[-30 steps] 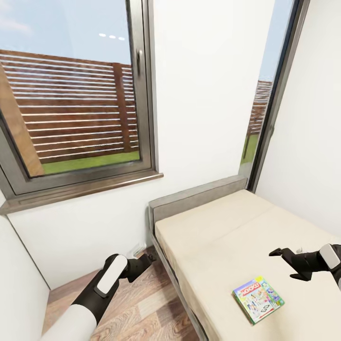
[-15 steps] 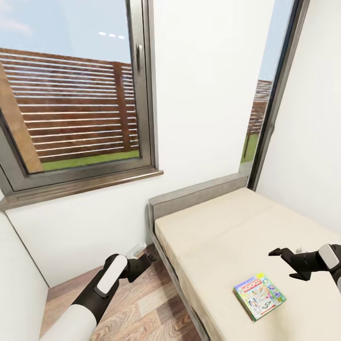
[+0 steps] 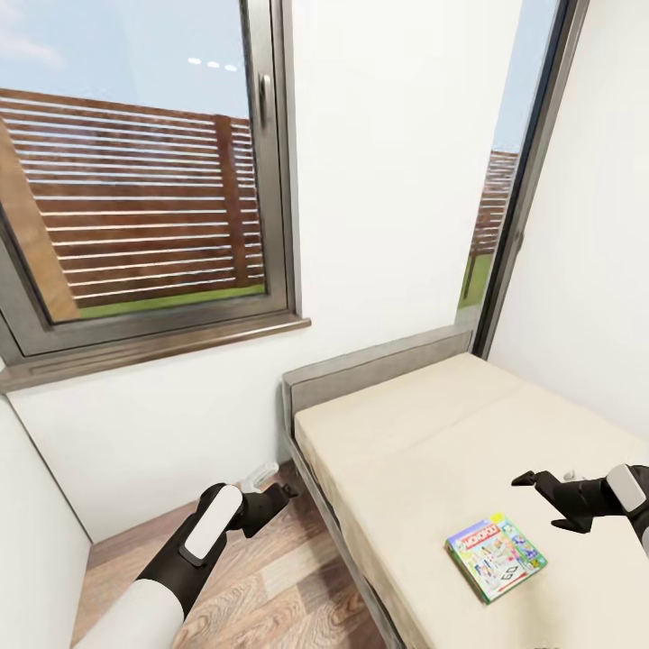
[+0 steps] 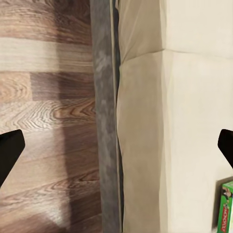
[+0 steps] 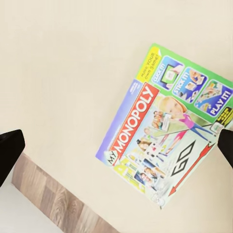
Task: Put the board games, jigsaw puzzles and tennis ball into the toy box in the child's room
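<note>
One board game (image 3: 496,557), a MONOPOLY box with a green border, lies flat on the beige bed (image 3: 415,433) near its front edge. My right gripper (image 3: 539,502) hovers open just above and to the right of it. The right wrist view looks straight down on the board game (image 5: 165,131), between that gripper's (image 5: 116,148) spread fingers. My left gripper (image 3: 281,492) hangs open over the wood floor beside the bed's grey frame. In the left wrist view, a green corner of the board game (image 4: 226,206) shows at the edge, with the gripper (image 4: 116,148) holding nothing. The table, toy box, jigsaw puzzles and tennis ball are out of view.
A grey headboard (image 3: 370,370) stands against the white wall to the right of a large window (image 3: 135,180). A narrow tall window (image 3: 505,207) sits in the right corner. A strip of wood floor (image 3: 261,586) runs between the bed and the left wall.
The whole picture has slid slightly upward, so the camera has moved. Both arms hold the same pose and the board game lies where it was.
</note>
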Robot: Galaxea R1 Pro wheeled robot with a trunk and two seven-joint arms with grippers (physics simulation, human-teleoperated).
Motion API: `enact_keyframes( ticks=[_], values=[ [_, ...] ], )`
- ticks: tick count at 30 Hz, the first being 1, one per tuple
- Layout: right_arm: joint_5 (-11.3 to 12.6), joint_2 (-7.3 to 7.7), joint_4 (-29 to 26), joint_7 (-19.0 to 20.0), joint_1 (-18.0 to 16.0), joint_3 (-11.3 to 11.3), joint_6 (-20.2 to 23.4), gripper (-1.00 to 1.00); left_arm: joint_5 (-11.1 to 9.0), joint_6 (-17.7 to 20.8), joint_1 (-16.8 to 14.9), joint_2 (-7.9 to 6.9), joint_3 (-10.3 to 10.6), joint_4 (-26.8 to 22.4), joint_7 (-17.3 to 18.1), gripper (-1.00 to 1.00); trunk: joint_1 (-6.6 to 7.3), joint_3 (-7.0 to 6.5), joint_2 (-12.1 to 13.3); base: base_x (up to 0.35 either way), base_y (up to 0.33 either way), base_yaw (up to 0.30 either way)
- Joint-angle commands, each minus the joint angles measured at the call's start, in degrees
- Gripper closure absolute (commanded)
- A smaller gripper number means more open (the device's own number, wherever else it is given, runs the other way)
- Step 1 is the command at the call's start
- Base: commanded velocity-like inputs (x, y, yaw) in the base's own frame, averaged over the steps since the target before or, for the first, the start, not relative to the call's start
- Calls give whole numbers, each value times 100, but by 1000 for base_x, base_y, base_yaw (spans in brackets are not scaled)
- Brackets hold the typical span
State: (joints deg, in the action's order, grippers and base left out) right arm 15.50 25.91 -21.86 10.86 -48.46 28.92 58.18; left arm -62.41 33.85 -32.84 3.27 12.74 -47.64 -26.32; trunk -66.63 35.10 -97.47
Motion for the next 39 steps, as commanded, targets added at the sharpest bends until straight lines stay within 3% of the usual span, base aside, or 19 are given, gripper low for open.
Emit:
enact_keyframes(
  ticks=[1,26,39],
  values=[
    [-58,-2,-3,44,-6,43,23,-100,-61,-1,-3,-2,9,-9,-57,-100,-22,25,-45,0,0,0],
    [-68,22,-2,30,-6,52,18,-100,-61,-1,5,-3,9,-9,-57,-100,-571,473,-1048,0,0,0],
    [-72,66,2,-7,-6,57,18,-100,-61,-8,5,-6,9,-9,-56,-100,-571,473,-1048,0,0,0]
  ],
)
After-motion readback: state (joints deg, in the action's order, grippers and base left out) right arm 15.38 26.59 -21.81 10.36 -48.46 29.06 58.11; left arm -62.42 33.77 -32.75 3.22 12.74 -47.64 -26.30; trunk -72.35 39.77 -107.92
